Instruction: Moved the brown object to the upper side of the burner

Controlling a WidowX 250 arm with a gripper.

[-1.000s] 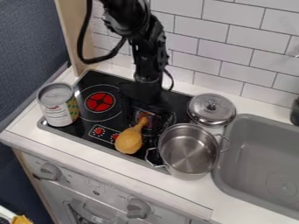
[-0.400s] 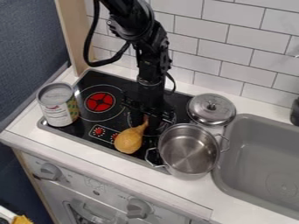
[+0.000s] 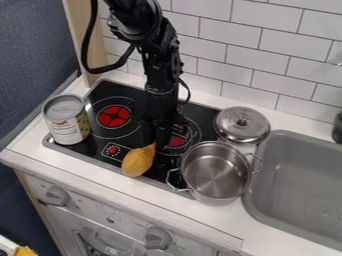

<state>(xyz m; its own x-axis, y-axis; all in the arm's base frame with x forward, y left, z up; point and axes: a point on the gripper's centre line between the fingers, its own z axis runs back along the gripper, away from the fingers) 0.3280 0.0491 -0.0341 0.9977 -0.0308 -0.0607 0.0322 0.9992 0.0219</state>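
Note:
The gripper [image 3: 155,141] hangs low over the black stove top, in front of the left edge of the right burner [image 3: 177,140]. Its fingers are shut on the narrow end of the brown object [image 3: 137,161], a rounded, pear-shaped thing. The wide end points toward the stove's front edge and covers part of the knob panel. Part of the narrow tip is hidden at the fingers.
A can [image 3: 65,122] stands at the stove's left edge beside the left burner [image 3: 114,116]. To the right are a steel pot [image 3: 215,172], a lidded one [image 3: 242,125] behind it, and a grey sink [image 3: 300,180]. A tiled wall [image 3: 267,60] rises behind.
The gripper first moved slightly right, then left and a little toward the front. Its fingers have come closer together around the narrow end, and the brown object has shifted left with them.

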